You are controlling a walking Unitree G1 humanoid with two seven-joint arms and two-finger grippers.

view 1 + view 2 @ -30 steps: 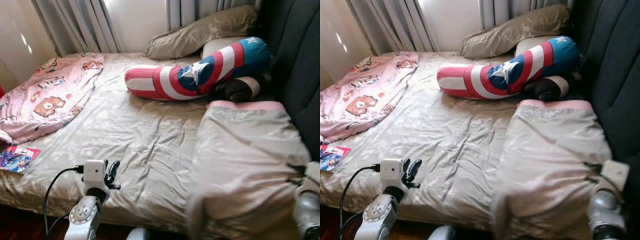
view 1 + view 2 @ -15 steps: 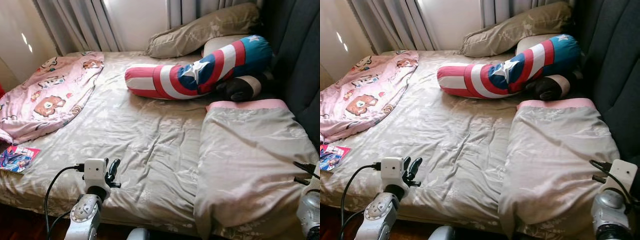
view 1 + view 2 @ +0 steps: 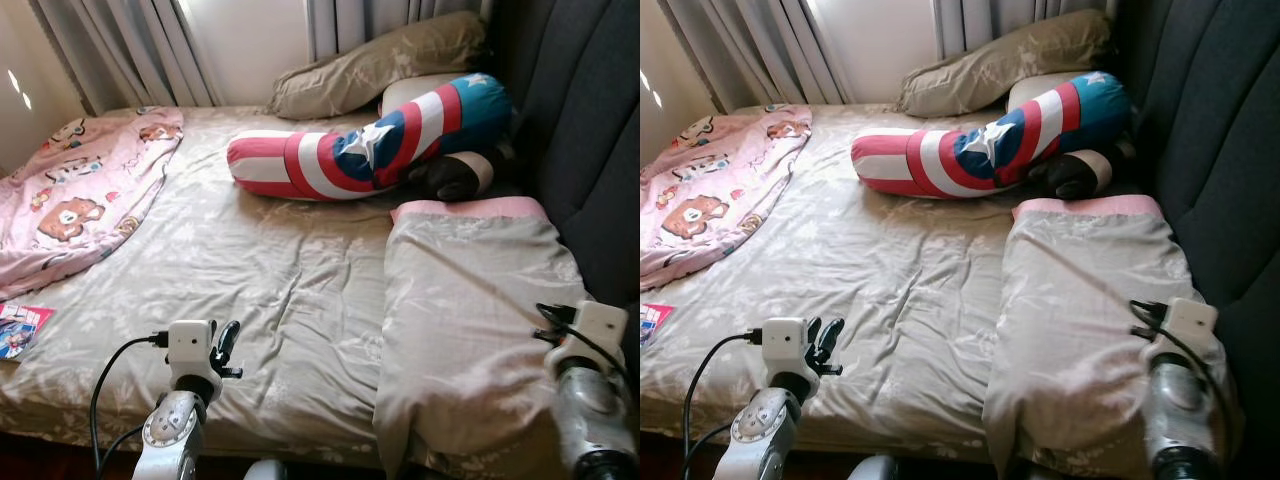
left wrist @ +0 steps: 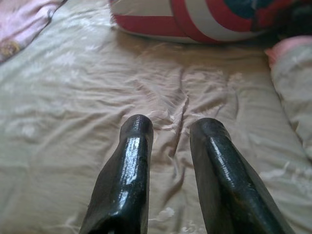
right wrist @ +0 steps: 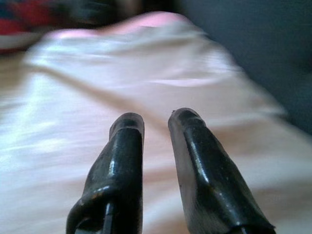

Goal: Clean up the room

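The soft, light beige folded quilt with pink edge [image 3: 480, 320] is lying on the bed's right side; the right pincer [image 5: 155, 117], slightly spread and empty, is being held above it. A bunched edge is judged the best hold.

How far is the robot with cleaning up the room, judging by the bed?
Looks done: the folded beige quilt lies by the headboard. In hand: nothing; the right gripper hovers open over that quilt, and the left gripper is open above the sheet. Left: the pink blanket is crumpled, a booklet lies at the bed's edge, and the striped bolster lies askew.
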